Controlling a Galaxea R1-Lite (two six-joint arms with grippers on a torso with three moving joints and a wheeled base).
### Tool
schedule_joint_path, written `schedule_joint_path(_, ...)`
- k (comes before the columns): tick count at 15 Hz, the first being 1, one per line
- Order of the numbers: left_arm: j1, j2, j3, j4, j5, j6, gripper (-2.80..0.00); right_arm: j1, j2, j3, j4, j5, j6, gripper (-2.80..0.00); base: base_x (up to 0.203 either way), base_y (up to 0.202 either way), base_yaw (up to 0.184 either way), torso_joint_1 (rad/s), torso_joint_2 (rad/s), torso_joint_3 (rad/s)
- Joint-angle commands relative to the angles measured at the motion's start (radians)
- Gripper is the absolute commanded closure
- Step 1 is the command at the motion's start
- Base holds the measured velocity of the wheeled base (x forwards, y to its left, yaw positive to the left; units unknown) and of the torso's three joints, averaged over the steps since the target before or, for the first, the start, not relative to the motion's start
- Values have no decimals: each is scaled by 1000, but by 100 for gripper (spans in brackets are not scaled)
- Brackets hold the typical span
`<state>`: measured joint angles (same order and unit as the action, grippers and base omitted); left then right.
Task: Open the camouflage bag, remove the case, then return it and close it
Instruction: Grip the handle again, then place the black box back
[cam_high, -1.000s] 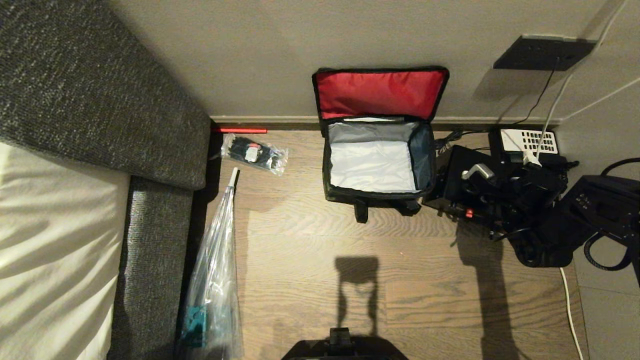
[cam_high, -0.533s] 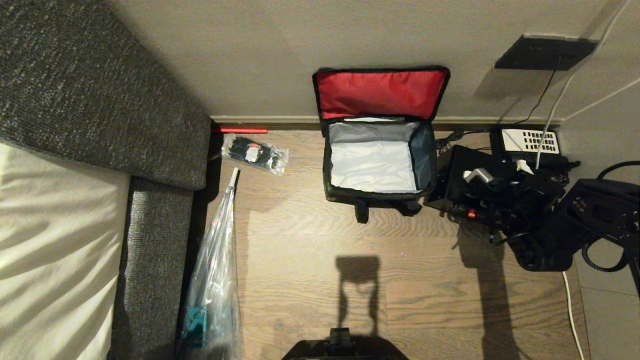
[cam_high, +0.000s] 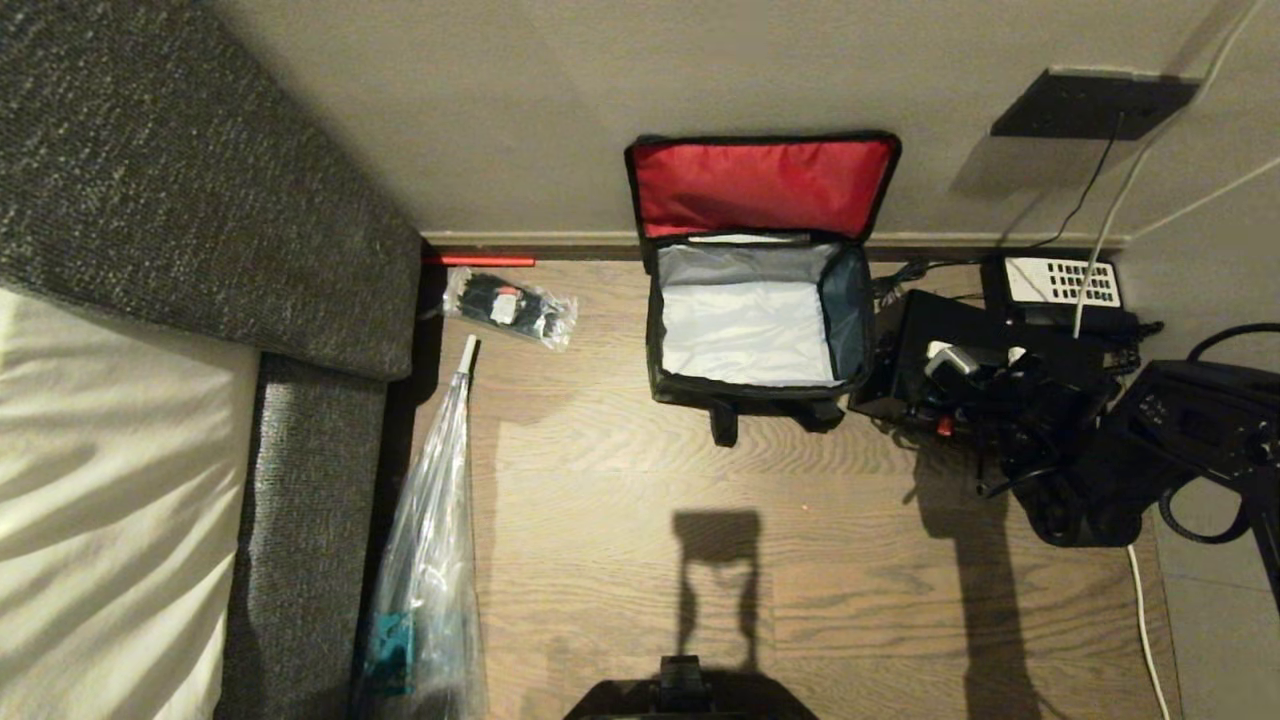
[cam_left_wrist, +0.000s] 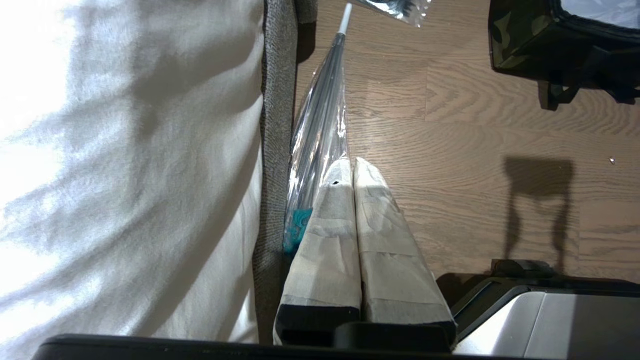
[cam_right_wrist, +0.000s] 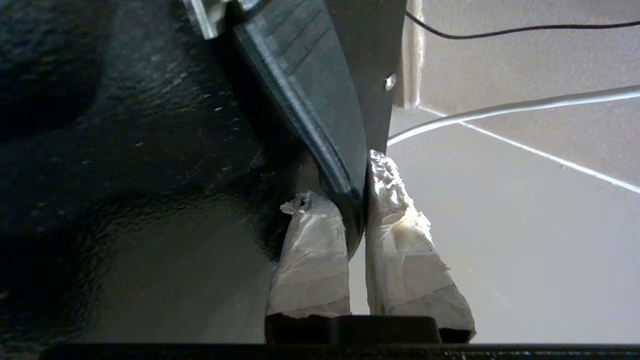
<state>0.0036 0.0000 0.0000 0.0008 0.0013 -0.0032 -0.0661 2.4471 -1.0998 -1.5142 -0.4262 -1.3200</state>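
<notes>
Floor: wood, against the far wall.
Camouflage bag (cam_high: 755, 315): open, empty.
Case (cam_high: 935, 350): right of bag.
Right claw (cam_right_wrist: 356, 210): pinching its handle (cam_right_wrist: 310, 95).
Risk: thin fingertip hold; case may slip when lifted.

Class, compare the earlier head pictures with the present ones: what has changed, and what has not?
The right gripper has come down onto the case and shut on its handle. The camouflage bag stays open and empty; the telephone and the parked left gripper have not moved.
</notes>
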Motion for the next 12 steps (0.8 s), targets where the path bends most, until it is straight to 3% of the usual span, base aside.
schedule_joint_path(1,-1,-2,0,0,0,0,0,8,-58,10,-16,-2,-8,0,0,0,0,0,0,0)
schedule_joint_path(12,-1,-2,0,-1,0,-1,0,9,-320,64,-16,28,-121,0,0,0,0,0,0,0)
